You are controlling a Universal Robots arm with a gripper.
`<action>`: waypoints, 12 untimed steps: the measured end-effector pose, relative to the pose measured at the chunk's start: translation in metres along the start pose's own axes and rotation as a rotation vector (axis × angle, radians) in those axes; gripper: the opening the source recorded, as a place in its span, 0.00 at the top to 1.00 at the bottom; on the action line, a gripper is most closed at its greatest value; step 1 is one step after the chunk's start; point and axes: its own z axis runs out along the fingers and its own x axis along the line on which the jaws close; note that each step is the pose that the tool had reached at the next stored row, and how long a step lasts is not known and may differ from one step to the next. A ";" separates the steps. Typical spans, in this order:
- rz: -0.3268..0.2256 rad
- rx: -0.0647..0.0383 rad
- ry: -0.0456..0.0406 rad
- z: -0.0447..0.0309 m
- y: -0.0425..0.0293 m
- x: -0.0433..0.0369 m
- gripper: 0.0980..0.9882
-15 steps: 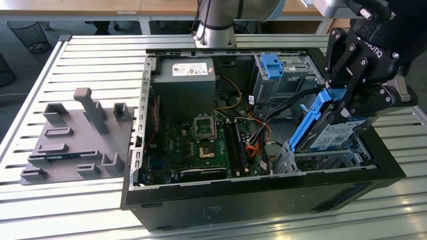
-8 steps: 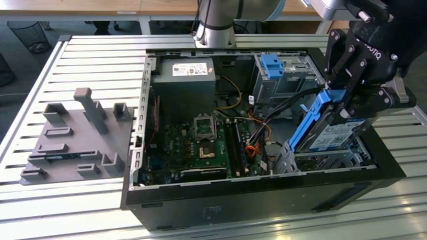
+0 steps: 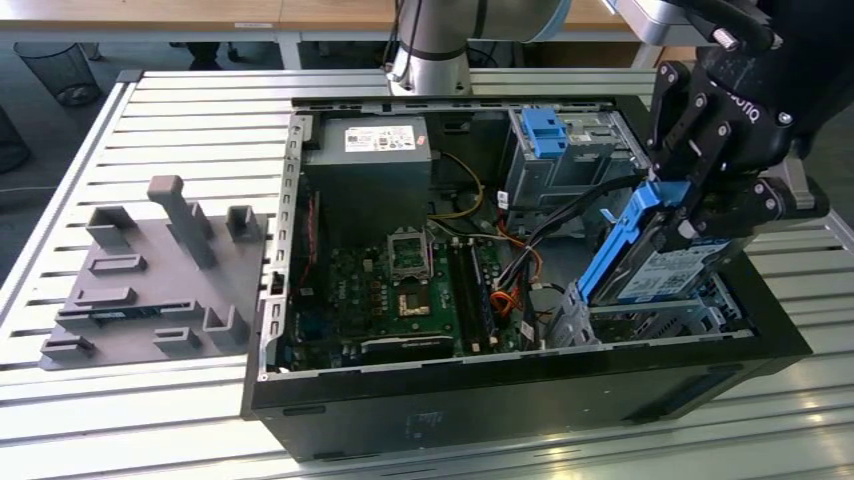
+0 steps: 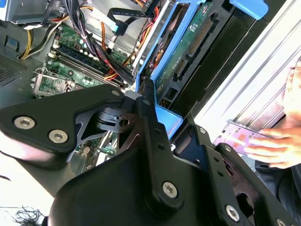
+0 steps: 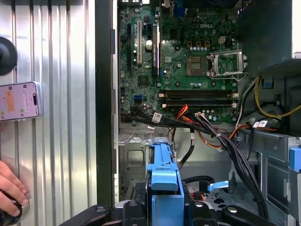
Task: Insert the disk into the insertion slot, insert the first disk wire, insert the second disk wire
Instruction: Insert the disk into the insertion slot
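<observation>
The end effector is clamped on the disk, its fingers closed against the sides of the blue caddy. The disk hangs steeply tilted in the near corner of the open computer case, on the exterior view's right. Its lower end is just over the insertion slot; I cannot tell whether it has entered the mouth. Loose black cables run beside it toward the motherboard. The case sits on a slatted bench. In the first wrist view, a person's hand rests on the bench near a phone.
</observation>
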 end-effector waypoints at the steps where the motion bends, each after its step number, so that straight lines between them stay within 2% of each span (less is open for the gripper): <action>1: 0.000 0.000 0.0000 0.0003 0.0000 0.0000 0.70; 12: 0.000 0.000 0.0000 0.0031 0.0001 0.0000 0.70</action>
